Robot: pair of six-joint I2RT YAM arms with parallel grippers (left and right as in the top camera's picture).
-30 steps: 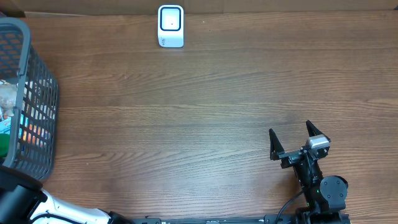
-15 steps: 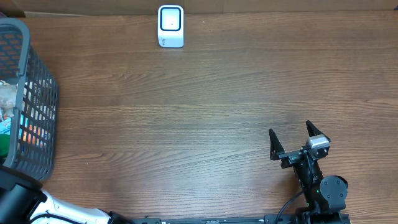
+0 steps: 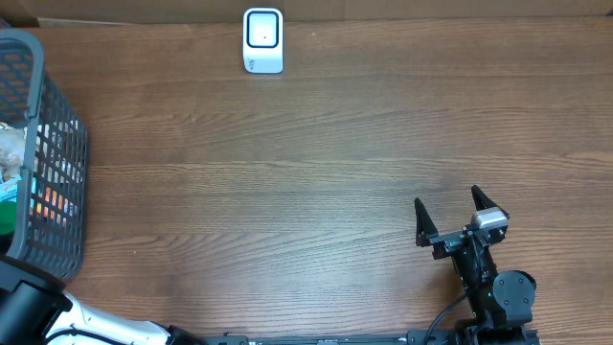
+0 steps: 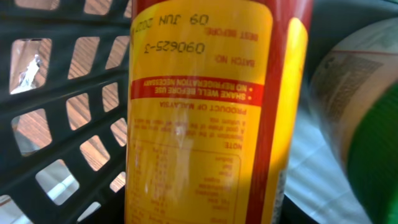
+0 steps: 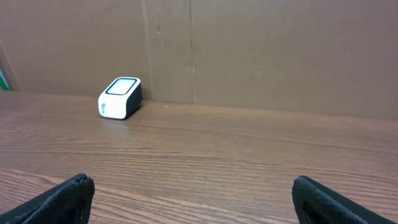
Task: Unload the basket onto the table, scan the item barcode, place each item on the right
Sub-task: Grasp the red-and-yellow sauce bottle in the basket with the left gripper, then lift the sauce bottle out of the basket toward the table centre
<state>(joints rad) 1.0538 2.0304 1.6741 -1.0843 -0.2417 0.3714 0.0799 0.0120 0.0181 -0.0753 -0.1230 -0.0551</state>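
Observation:
A yellow can with a red band and red print [image 4: 199, 124] fills the left wrist view at very close range, standing inside the dark grey basket [image 4: 62, 118]. No barcode shows on the side facing me. My left gripper's fingers are hidden in that view, and only a white link and black parts of the left arm [image 3: 86, 324] show in the overhead view. The white scanner [image 3: 262, 40] sits at the table's far edge, also seen in the right wrist view [image 5: 120, 98]. My right gripper [image 3: 447, 216] rests open near the front right, with nothing between its fingers [image 5: 193, 199].
The grey mesh basket [image 3: 38, 144] stands at the table's left edge with several items in it. Next to the can lie a pale printed packet [image 4: 336, 81] and something green [image 4: 379, 155]. A brown cardboard wall [image 5: 249, 50] backs the table.

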